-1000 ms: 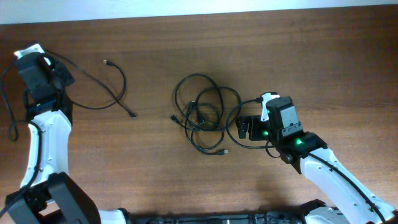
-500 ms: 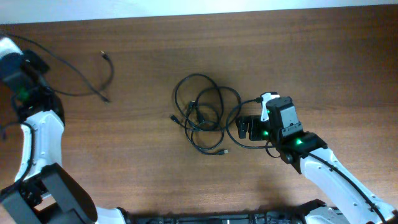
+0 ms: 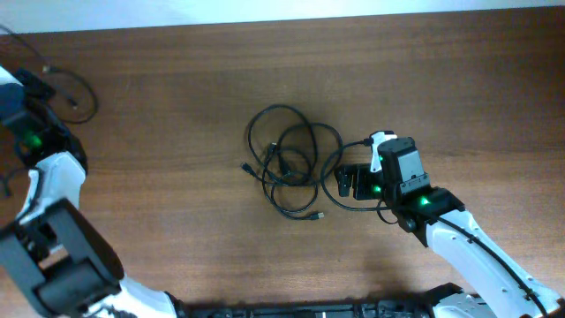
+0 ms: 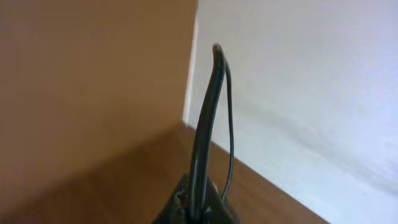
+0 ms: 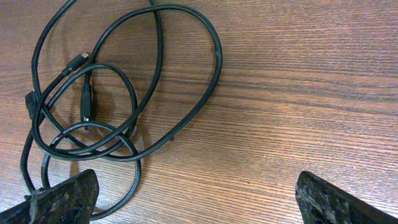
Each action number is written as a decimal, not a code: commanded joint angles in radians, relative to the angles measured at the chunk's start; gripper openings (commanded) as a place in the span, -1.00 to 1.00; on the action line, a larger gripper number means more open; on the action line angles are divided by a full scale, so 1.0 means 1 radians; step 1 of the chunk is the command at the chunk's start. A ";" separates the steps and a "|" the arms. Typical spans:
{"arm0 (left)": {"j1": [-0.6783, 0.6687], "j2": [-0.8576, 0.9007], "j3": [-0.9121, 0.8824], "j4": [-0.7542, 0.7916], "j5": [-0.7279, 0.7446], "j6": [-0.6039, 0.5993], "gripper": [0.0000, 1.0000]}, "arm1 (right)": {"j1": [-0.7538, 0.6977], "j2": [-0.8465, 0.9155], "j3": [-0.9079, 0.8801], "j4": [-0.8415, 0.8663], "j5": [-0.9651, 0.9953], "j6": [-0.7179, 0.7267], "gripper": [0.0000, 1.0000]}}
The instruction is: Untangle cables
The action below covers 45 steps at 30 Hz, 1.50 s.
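A tangle of thin black cables [image 3: 291, 163] lies mid-table, its loops overlapping and small plug ends poking out. The right wrist view shows the same tangled cables [image 5: 124, 81] ahead and to the left. My right gripper [image 3: 346, 181] sits just right of the tangle, open; its left fingertip [image 5: 62, 199] rests by the outer loop, with bare wood between the tips [image 5: 196, 205]. My left gripper [image 3: 35, 87] is at the far-left back corner, shut on one separate cable [image 3: 81, 92]. In the left wrist view this cable [image 4: 208, 112] rises from the closed gripper [image 4: 200, 208].
The table's back edge [image 3: 282, 19] meets a white wall. The left arm's own thicker wires [image 3: 11, 181] hang by the left edge. Brown wood stretches between the tangle and the left arm.
My left arm has swung left and back towards the table corner, dragging the separate cable away from the tangle. The right arm and the tangle have not moved.
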 commanded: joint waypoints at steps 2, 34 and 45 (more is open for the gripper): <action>0.003 0.095 0.013 -0.029 0.108 -0.251 -1.00 | -0.005 0.003 0.002 -0.001 0.012 -0.003 0.97; -0.184 -0.204 0.012 -0.977 0.779 -0.198 0.98 | -0.005 0.003 0.002 -0.001 0.012 -0.003 0.97; -0.577 -0.208 0.013 -1.017 0.591 -0.101 0.98 | -0.005 0.003 0.002 -0.001 0.012 -0.003 0.97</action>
